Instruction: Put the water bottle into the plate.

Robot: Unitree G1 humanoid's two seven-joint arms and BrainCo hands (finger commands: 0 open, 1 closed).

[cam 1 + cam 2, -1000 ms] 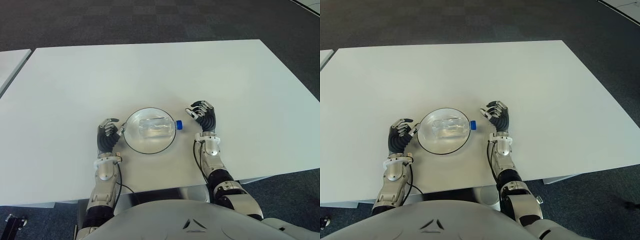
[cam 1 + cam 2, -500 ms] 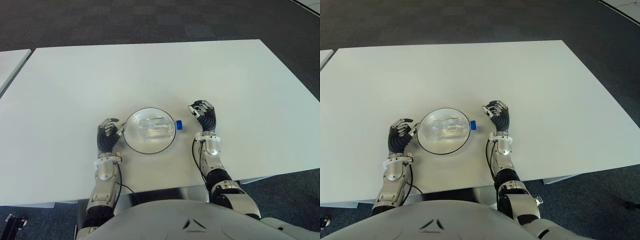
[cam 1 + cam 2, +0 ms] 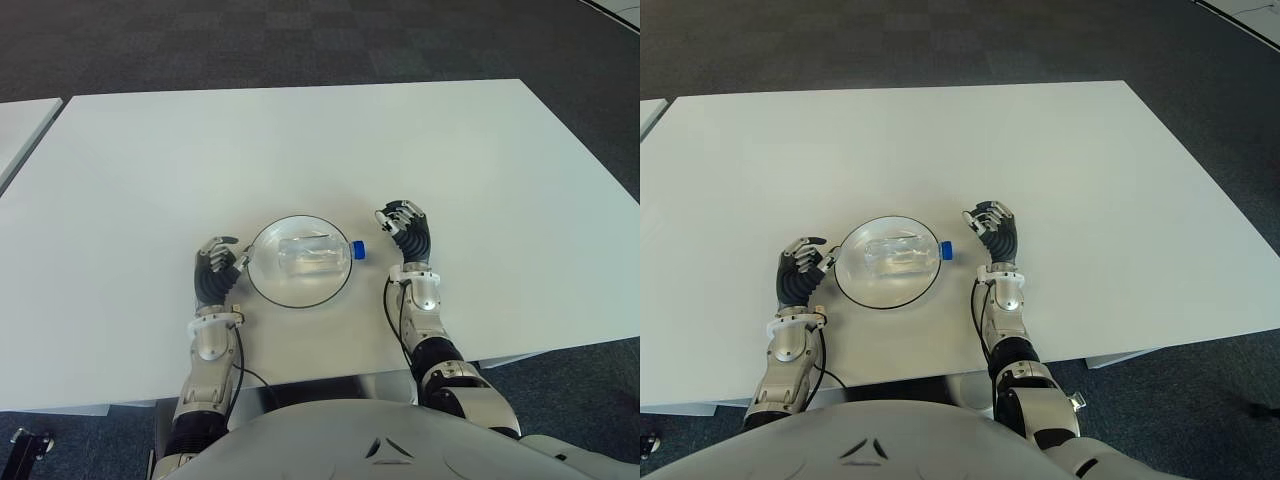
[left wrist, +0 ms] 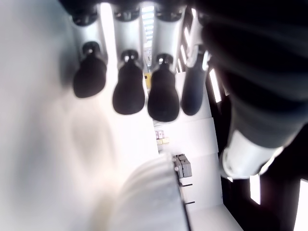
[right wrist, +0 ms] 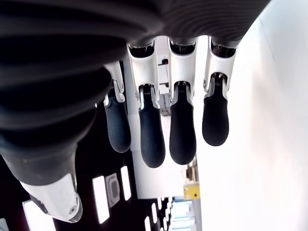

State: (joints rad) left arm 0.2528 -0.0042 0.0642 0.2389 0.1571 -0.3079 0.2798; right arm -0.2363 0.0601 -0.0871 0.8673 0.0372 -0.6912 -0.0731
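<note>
A clear water bottle with a blue cap lies on its side in the round plate near the table's front edge. The cap pokes over the plate's right rim. My right hand is just right of the plate, apart from the bottle, fingers relaxed and holding nothing. My left hand shows just left of the plate, fingers loosely curled and empty; the plate's rim shows near it in the left wrist view.
The white table stretches wide beyond the plate. A second white table's corner shows at the far left. Dark carpet lies beyond the far edge.
My right hand has drawn slightly away from the bottle's cap. The bottle, plate and left hand have not moved.
</note>
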